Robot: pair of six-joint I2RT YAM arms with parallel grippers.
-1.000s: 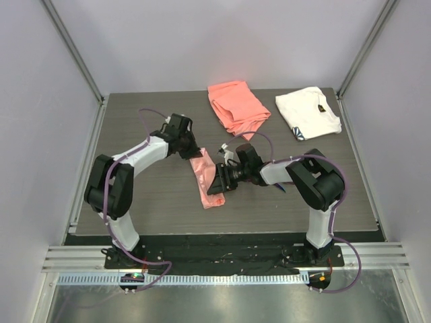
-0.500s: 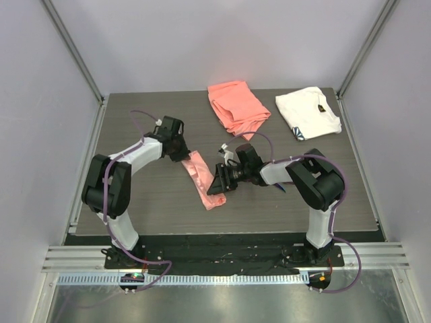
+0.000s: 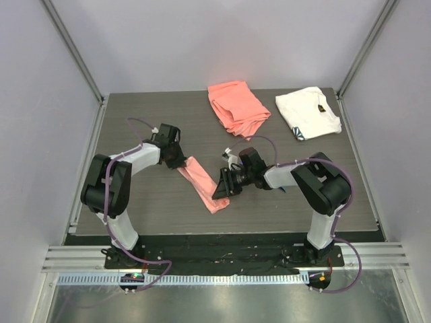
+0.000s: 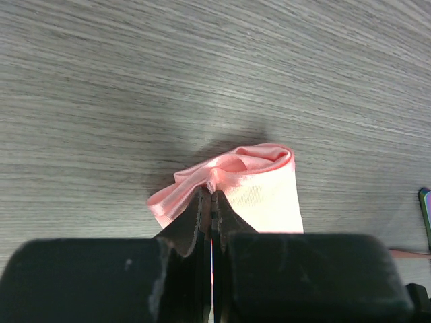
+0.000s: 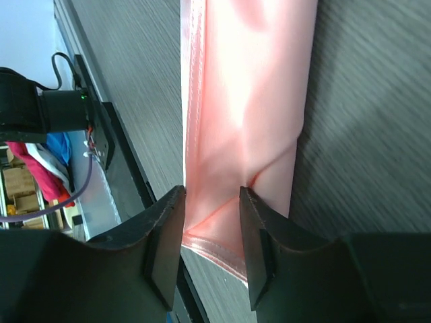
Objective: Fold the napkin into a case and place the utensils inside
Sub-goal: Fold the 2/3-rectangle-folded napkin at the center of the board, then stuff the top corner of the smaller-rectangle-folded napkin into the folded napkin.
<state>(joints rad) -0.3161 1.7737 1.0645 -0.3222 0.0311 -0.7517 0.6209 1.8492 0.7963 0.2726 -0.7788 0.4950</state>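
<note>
Napkin strip (image 3: 202, 184) slants from ten to four o'clock. Left claw (image 4: 212, 196) pinches the ten o'clock end; right claw (image 5: 211, 202) straddles the other, narrowly open.

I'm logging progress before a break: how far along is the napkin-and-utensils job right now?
Under way: the folding, with the napkin now a narrow pale-pink strip. In hand: the left gripper is shut on the strip's far end, pinching a bunch of cloth, while the right gripper straddles the near end with its jaws open. Left: putting the utensils inside. I can't make them out clearly in any view.
</note>
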